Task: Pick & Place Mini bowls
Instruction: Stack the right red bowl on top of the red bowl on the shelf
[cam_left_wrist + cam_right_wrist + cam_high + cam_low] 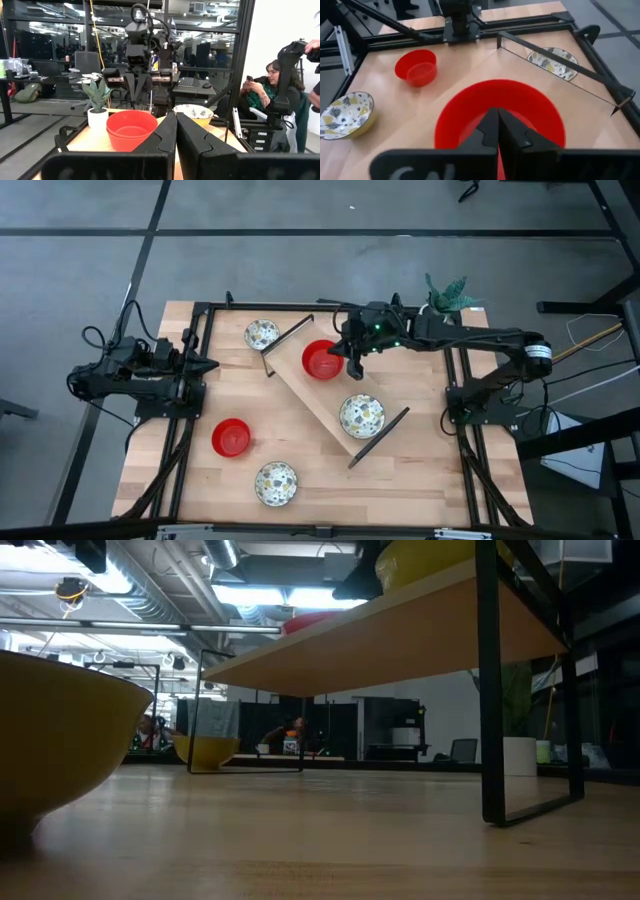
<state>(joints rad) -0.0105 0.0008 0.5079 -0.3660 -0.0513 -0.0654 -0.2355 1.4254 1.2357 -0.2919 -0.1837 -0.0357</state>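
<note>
Overhead, the wooden table (300, 440) carries a raised shelf (330, 395) running diagonally from upper centre toward lower right of the frame. On the shelf sit a red bowl (321, 360) at its upper end and a speckled bowl (361, 415) at its lower end. Three more bowls rest on the tabletop: a second speckled bowl (262, 334) at upper centre just beside the shelf's upper end, a second red bowl (231, 437) at lower left, and a third speckled bowl (275, 483) near the bottom edge. The right gripper (354, 363) reaches in from the right of the frame and hangs at the right rim of the red bowl on the shelf; in the right wrist view its fingers (487, 131) lie pressed together with no gap, their tips over the bowl's interior, and no bowl wall is seen between them. The left gripper (205, 365) waits at the left edge of the table, well apart from every bowl; in the left wrist view its fingers (162, 137) meet along a thin seam and hold nothing. A potted plant (448, 293) stands at the upper right corner of the table. In the left wrist view a seated person (267, 90) appears at the right of the frame, beyond the table.
</note>
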